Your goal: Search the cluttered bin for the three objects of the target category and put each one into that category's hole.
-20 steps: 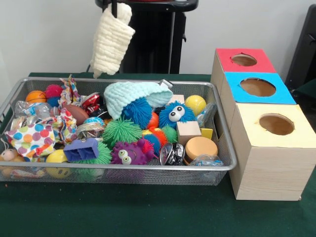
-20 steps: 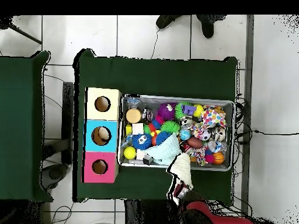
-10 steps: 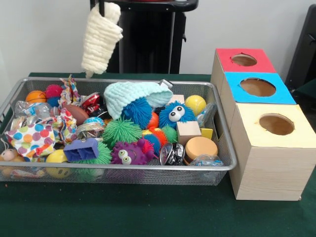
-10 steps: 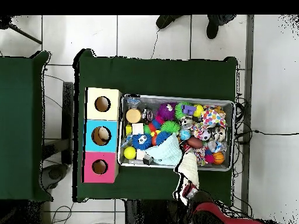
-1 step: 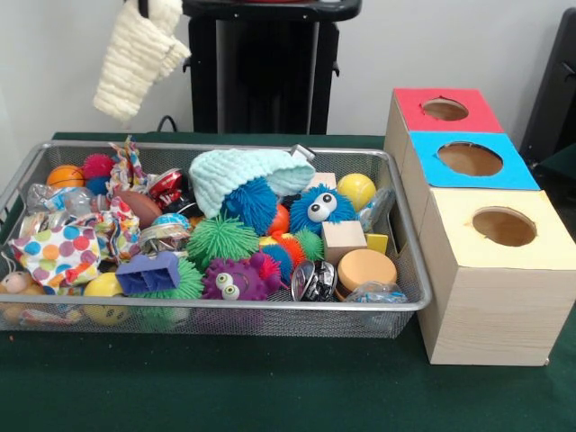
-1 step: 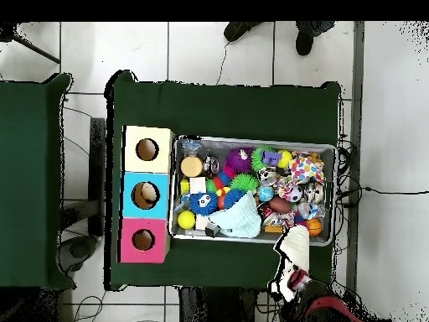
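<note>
A cream knitted cloth [image 5: 137, 58], ribbed and limp, hangs from the claw [image 5: 144, 7] at the top edge of the front view, high above the wire bin's [image 5: 225, 310] left rear corner; the claw is clamped on its upper end, though only its tips show. From overhead the cloth [image 6: 296, 246] sits just outside the bin's rim [image 6: 251, 237], over the green bench [image 6: 222, 109] on the robot's side. The bin is a silver mesh basket with a rounded rim, packed nearly to the brim, with little open room between items: a pale mint knitted cloth [image 5: 245, 173] draped over a blue spiky ball [image 5: 251, 203], a green spiky ball [image 5: 221, 239], a blue fuzzy ball with googly eyes [image 5: 319, 208], a purple spiky one with eyes [image 5: 231, 280], a smooth yellow ball [image 5: 356, 190], a plain wooden cube [image 5: 343, 240], a polka-dot fabric piece [image 5: 56, 252] and a small orange basketball [image 5: 65, 175]. Just beside the bin's right end stands a row of three wooden boxes touching each other, topped red [image 5: 445, 109], blue [image 5: 470, 159] and yellow [image 5: 500, 227], each with a round hole. Bare green bench lies open in front of the bin.
</note>
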You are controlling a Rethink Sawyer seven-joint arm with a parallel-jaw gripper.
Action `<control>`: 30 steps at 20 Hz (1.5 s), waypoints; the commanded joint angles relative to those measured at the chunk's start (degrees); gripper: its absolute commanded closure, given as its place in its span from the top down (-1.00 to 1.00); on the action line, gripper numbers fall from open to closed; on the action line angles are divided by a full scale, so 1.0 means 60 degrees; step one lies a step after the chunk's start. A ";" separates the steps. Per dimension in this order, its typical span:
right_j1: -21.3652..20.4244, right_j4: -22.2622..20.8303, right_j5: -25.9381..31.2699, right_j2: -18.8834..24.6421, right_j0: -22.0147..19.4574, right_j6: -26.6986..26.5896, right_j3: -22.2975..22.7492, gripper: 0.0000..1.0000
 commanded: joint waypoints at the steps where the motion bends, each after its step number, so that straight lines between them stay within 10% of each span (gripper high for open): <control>1: 0.0463 -0.0088 0.1308 0.1380 -0.0141 -0.2893 -0.1450 -1.00; 10: 0.1772 -0.0656 0.0065 0.0517 0.1433 -0.0815 -0.2460 -1.00; 30: 0.1888 -0.0243 0.0828 0.0382 0.1803 -0.1097 -0.3170 -1.00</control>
